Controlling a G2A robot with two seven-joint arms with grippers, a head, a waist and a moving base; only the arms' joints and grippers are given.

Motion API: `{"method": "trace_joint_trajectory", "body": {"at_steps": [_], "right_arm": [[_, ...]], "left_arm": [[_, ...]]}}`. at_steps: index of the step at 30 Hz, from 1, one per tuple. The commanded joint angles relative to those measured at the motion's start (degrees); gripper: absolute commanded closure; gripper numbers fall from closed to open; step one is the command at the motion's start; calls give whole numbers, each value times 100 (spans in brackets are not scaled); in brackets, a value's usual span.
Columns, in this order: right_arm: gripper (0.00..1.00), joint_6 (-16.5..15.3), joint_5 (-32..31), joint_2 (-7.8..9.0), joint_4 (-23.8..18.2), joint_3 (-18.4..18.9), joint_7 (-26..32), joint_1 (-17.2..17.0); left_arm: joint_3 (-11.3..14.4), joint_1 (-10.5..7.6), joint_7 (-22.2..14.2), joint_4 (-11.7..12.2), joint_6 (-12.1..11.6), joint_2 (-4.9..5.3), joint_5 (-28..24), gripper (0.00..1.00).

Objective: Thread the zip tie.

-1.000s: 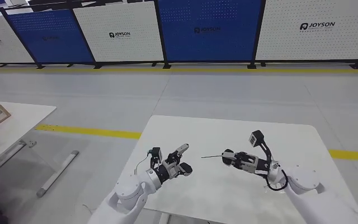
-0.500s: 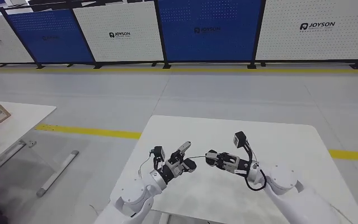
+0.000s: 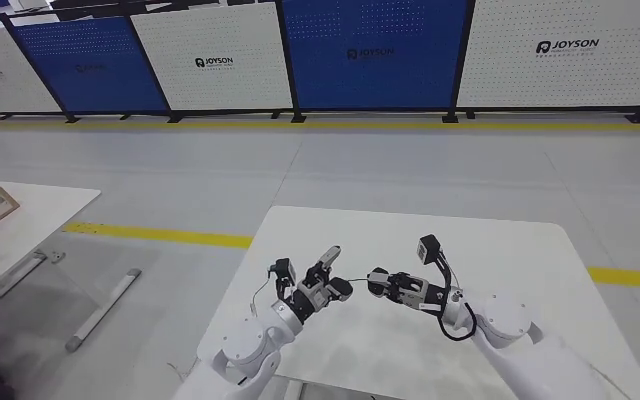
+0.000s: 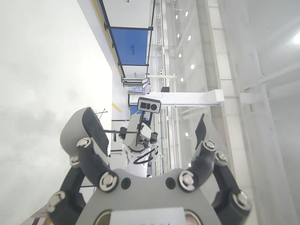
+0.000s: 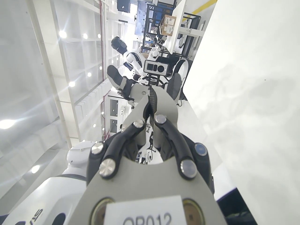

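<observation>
My right fingers (image 5: 164, 104) pinched shut on thin black plastic zip tie (image 4: 112, 131), held above white desk (image 3: 480, 250). Free tip at pad of my left fingers (image 4: 95, 127), spread wide. Judgement: centre tip between pads, close gently, hold strap level, avoid bending.

One zip tie (image 4: 112, 131), one left hand (image 3: 337, 274), one right hand (image 3: 376, 282), one table (image 3: 470, 232).

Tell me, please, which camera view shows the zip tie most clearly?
The left wrist view: the zip tie is a dark strip running from the shut right gripper toward the open left gripper's finger. The top view shows a faint line between the grippers; the right wrist view hides it within closed fingers.
</observation>
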Motion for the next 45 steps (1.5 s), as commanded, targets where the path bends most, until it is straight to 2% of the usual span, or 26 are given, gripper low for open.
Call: {"method": "trace_joint_trajectory", "body": {"at_steps": [1,11,13,18,19,20,22,23,24,25,28,29,31,32,33,35,38,40,43,45], "right_arm": [[100,0,0,0,0,0,0,0],[100,0,0,0,0,0,0,0],[100,0,0,0,0,0,0,0],[100,0,0,0,0,0,0,0],[100,0,0,0,0,0,0,0],[100,0,0,0,0,0,0,0],[100,0,0,0,0,0,0,0],[100,0,0,0,0,0,0,0],[100,0,0,0,0,0,0,0],[100,0,0,0,0,0,0,0],[100,0,0,0,0,0,0,0],[100,0,0,0,0,0,0,0],[100,0,0,0,0,0,0,0],[100,0,0,0,0,0,0,0],[100,0,0,0,0,0,0,0],[100,0,0,0,0,0,0,0],[100,0,0,0,0,0,0,0],[100,0,0,0,0,0,0,0],[100,0,0,0,0,0,0,0],[100,0,0,0,0,0,0,0]], "left_arm": [[113,-104,319,70,3,-28,168,0],[138,-118,358,86,12,-31,227,0],[192,-106,163,96,91,-22,324,0],[150,39,-308,107,89,15,357,0],[131,41,-343,92,27,18,358,0],[126,47,-339,110,-51,14,329,3],[138,25,-298,124,-91,3,240,29],[147,12,-299,136,-105,-1,218,36],[149,1,-305,148,-131,-3,206,60],[149,-7,-308,166,-145,-5,200,64],[145,-19,-323,198,-172,-6,214,68],[151,-23,-353,206,-173,-3,256,72],[166,-23,-396,230,-220,5,438,73],[186,-12,-423,236,-252,5,480,76],[196,-3,-460,238,-276,7,509,83],[192,18,-506,233,-333,11,536,83],[160,44,-575,218,-374,19,532,89],[147,52,-600,213,-381,22,523,98],[141,62,-653,214,-390,27,553,89],[138,73,-671,212,-408,30,569,87]]}}
